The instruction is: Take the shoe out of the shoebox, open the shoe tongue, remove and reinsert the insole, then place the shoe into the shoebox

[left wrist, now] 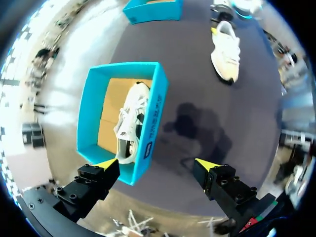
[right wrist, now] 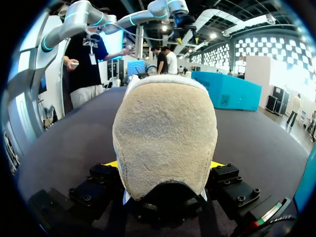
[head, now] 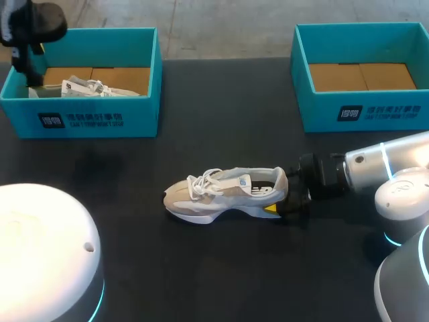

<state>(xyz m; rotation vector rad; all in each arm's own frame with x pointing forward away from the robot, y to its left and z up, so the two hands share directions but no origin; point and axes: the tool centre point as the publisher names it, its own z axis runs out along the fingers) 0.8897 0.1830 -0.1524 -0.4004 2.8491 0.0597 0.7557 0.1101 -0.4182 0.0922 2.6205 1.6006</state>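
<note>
Beige-white suede sneaker point(head: 224, 194) unboxed, at centre of black table point(head: 221, 268). Right gripper point(head: 287, 201) clamps heel. Left gripper point(left wrist: 157, 164) wide, empty, over teal cardboard shoebox point(head: 100, 121) at 10 o'clock. Tongue-opening, insole swap, re-boxing seemingly pending.

Beige-white shoe point(head: 224, 194), white laces, sat clamped in right gripper point(head: 281, 200). Shoebox point(left wrist: 154, 116) below left gripper point(left wrist: 157, 164) was teal, floor brown. Table point(head: 221, 121) was black.

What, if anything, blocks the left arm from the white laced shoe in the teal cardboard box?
Likely nothing, so yes: the left gripper hangs open above the lidless teal box, and the white shoe lies uncovered.
</note>
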